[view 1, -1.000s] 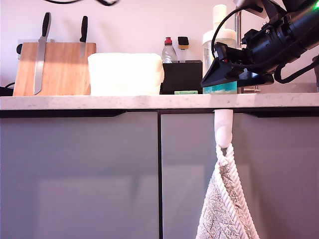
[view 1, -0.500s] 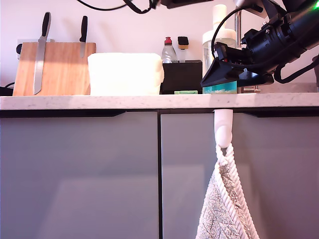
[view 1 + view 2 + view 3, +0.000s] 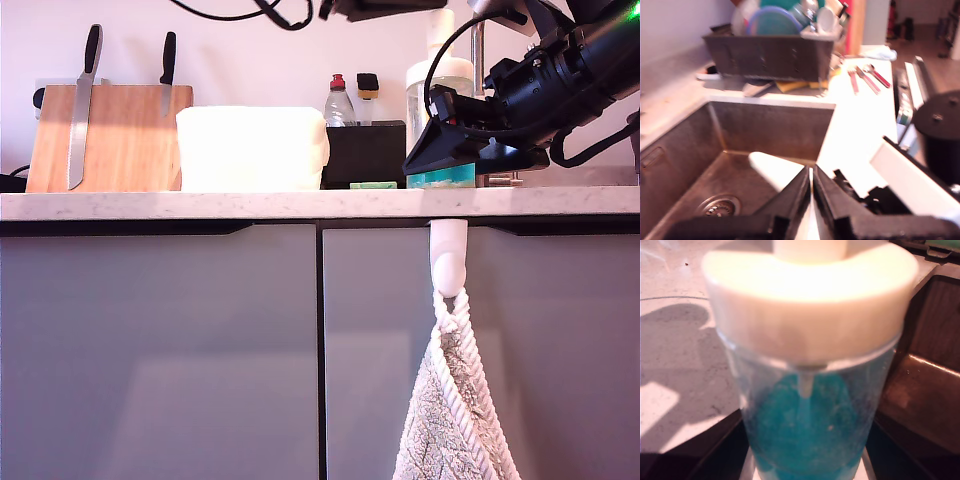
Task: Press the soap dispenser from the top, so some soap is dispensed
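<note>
My second gripper (image 3: 445, 150) is clamped on the soap dispenser (image 3: 440, 110), its black fingers (image 3: 715, 450) pressed to either side of the clear wall low on the bottle, where the blue-teal soap (image 3: 805, 440) fills the bottom part. Seen from that gripper, the dispenser's wide white cap (image 3: 810, 295) sits just above the grip, and a thin tube runs down from the cap into the liquid. In the exterior view the dispenser stands upright on the pale counter (image 3: 250, 204), just beside a black box (image 3: 365, 152), with a small red-capped bottle (image 3: 338, 102) behind the box and a flat green bar (image 3: 372, 185) on the counter in front of it. Farther from the dispenser stand a white container (image 3: 252, 148) and a wooden knife block (image 3: 105, 135). My first gripper (image 3: 811, 187) has its jaws together, tips touching, above a steel sink (image 3: 685, 150) in which a white object (image 3: 777, 170) lies; past the sink stands a dish rack (image 3: 770, 52). A towel (image 3: 455, 410) hangs from a hook below the dispenser.
</note>
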Action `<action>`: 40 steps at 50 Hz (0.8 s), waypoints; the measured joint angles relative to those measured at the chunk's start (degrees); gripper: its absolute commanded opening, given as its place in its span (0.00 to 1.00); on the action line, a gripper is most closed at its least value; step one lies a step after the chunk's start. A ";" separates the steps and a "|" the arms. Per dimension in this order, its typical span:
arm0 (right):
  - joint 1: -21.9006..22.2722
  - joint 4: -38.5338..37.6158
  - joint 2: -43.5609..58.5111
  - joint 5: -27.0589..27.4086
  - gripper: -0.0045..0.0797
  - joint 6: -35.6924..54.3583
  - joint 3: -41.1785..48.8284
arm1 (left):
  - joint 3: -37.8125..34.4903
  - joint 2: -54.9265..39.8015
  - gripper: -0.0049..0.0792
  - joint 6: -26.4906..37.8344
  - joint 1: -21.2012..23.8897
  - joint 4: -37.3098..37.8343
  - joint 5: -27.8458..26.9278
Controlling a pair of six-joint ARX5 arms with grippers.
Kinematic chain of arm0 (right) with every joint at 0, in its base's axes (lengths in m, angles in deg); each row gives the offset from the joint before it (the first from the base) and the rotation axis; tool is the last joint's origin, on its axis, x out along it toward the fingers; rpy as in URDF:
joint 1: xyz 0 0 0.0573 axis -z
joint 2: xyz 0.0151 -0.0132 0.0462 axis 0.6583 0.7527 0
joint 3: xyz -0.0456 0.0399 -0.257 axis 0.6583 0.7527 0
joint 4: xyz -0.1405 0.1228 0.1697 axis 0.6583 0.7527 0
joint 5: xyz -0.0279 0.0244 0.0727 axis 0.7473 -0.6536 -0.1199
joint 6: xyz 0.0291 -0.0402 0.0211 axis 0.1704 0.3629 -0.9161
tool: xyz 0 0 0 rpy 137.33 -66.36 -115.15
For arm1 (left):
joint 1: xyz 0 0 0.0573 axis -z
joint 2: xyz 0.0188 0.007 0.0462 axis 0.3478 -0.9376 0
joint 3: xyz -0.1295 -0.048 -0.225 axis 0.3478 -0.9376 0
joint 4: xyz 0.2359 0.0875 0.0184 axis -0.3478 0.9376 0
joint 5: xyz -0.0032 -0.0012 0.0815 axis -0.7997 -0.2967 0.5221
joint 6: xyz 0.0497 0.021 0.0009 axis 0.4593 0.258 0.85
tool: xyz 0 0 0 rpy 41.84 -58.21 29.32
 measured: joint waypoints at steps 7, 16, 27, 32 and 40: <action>0.00 -0.02 0.00 -0.02 0.50 0.42 0.00 | 0.00 0.00 0.05 0.24 0.31 0.07 2.25; 0.00 -0.02 0.00 -0.02 0.50 0.42 0.00 | 0.00 0.00 0.05 -0.24 0.42 -0.46 7.06; 0.00 -0.04 0.00 -0.02 0.50 0.59 0.00 | 0.33 0.00 0.05 -2.01 0.68 0.59 7.50; 0.00 -0.04 0.00 -0.02 0.50 0.59 0.00 | 0.33 0.00 0.05 -2.01 0.92 0.44 7.54; 0.00 -0.07 0.00 -0.02 0.50 0.61 0.00 | 0.33 0.00 0.05 -2.01 1.14 -0.44 7.52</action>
